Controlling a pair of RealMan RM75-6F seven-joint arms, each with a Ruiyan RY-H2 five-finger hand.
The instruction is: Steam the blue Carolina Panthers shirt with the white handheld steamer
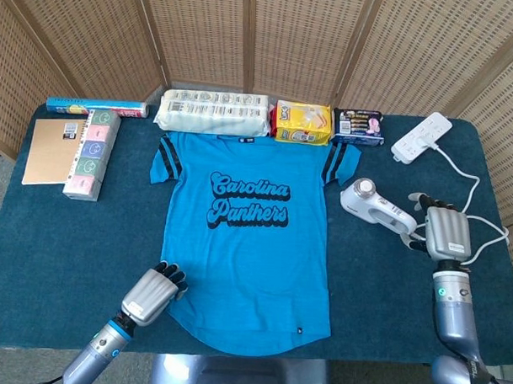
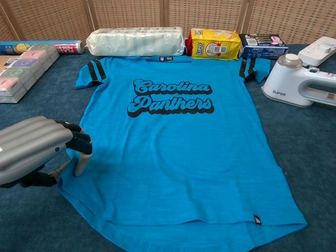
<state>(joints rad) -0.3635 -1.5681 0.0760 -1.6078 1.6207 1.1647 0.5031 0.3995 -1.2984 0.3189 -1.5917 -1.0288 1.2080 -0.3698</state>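
In the chest view the white handheld steamer (image 2: 304, 84) runs off the right edge, its handle end unseen, and the right hand is outside that picture. The left hand (image 2: 37, 149) is cut by the left edge there. Print on the blue box (image 1: 357, 126) is too small to read. The brown notebook (image 1: 54, 151) lies partly under the stack of pastel boxes (image 1: 91, 155).

Bright, even light; sharp focus
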